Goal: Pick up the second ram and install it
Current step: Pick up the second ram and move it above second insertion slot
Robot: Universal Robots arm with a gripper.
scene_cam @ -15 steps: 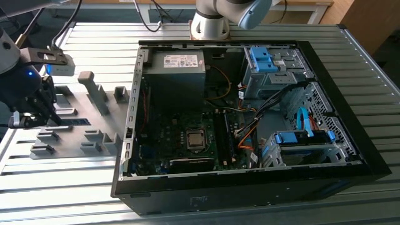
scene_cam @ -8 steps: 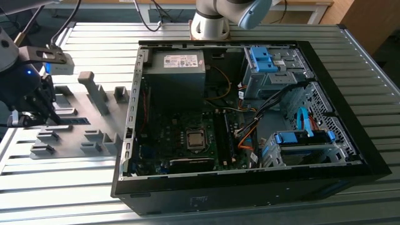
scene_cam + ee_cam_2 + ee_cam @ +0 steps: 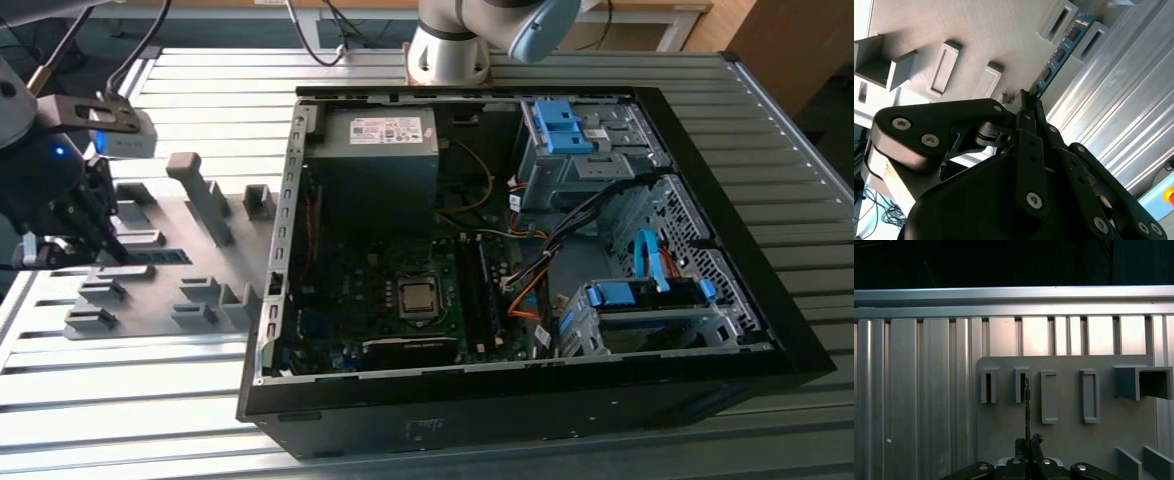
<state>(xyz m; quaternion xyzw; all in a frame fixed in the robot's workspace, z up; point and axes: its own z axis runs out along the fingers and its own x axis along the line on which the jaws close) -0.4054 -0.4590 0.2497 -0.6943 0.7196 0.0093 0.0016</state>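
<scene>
The second ram (image 3: 1058,55) is a thin blue-green strip with dark chips, and my gripper (image 3: 1029,100) is shut on its near end. In the first wrist view the second ram (image 3: 1027,405) shows edge-on, running from my gripper (image 3: 1028,442) to a slotted grey holder block (image 3: 1021,385). I cannot tell whether its far end touches the block. In the exterior view my gripper (image 3: 114,250) hangs over the grey holder plate (image 3: 174,290) at that view's left, with the second ram (image 3: 160,256) sticking out toward the open computer case (image 3: 747,330).
The case lies open on the ribbed metal table (image 3: 134,400), showing the motherboard (image 3: 387,270), processor socket (image 3: 418,297), power supply (image 3: 380,150), cables and blue drive brackets (image 3: 561,125). Upright grey holder blocks (image 3: 207,200) stand between my gripper and the case wall.
</scene>
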